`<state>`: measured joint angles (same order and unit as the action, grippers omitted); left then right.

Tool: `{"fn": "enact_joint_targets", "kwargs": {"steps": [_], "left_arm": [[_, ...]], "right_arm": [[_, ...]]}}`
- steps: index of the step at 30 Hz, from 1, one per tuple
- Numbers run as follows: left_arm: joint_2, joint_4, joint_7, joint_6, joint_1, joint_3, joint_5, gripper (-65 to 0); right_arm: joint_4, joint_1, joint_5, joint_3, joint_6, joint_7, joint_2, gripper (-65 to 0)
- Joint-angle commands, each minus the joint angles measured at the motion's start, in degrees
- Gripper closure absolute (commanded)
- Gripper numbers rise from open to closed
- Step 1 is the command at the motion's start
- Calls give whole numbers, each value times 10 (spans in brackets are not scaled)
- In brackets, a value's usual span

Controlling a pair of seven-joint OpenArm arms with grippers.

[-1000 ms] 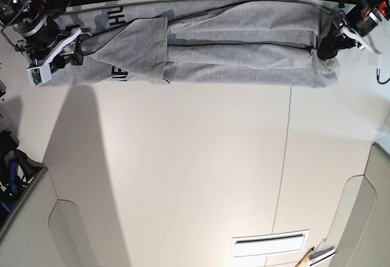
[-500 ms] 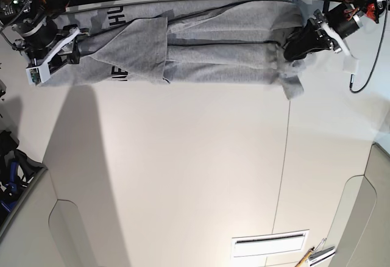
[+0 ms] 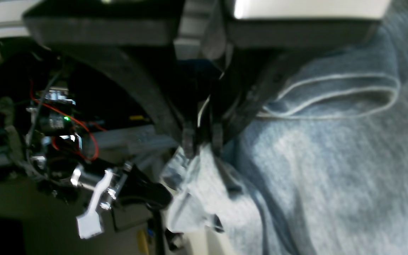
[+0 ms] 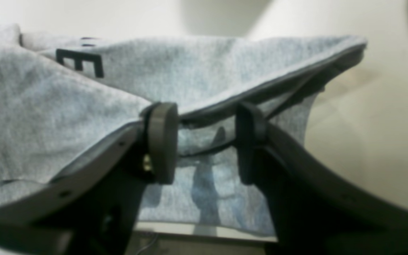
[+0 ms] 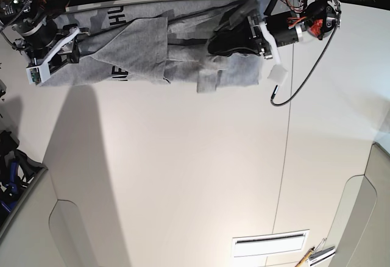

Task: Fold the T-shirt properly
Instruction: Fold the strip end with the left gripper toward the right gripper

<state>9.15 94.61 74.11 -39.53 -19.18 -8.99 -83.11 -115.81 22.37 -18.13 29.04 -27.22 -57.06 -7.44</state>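
T-shirt (image 5: 146, 47) along the desk's (image 5: 183, 175) far edge: left pincer (image 3: 200, 141), clamped on its hem end, should carry it flat and square across toward the right pincer (image 4: 204, 141), jaws apart astride the lettered end.

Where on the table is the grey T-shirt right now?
In the base view the T-shirt lies bunched along the table's top edge, towards the left. The right gripper is at its left end; the left gripper pinches its right end.
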Motion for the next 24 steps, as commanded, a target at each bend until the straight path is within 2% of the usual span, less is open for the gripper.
{"fn": "enact_joint_targets", "kwargs": {"steps": [1,10,17,20,21,24], "left_arm": [[0,11,-5,-5,5,9,-19,0],[-21,11,-6,-5,32,87,-17,0],[-26,11,-10,-5,32,92,-10,-6],[-26,11,-26,-5,32,92,-10,-203],[-26,11,-34,-5,32,92,-10,-234],[-26,11,-40,-5,37,92,-11,-241]], "right_arm": [[-8,-1,-3,4,0,9,-5,-267],[-8,-1,-3,4,0,9,-5,-267],[-8,-1,-3,4,0,9,-5,-267],[-8,-1,-5,4,0,9,-5,-267],[-8,-1,-7,4,0,9,-5,-267],[-8,-1,-14,4,0,9,-5,-267]]}}
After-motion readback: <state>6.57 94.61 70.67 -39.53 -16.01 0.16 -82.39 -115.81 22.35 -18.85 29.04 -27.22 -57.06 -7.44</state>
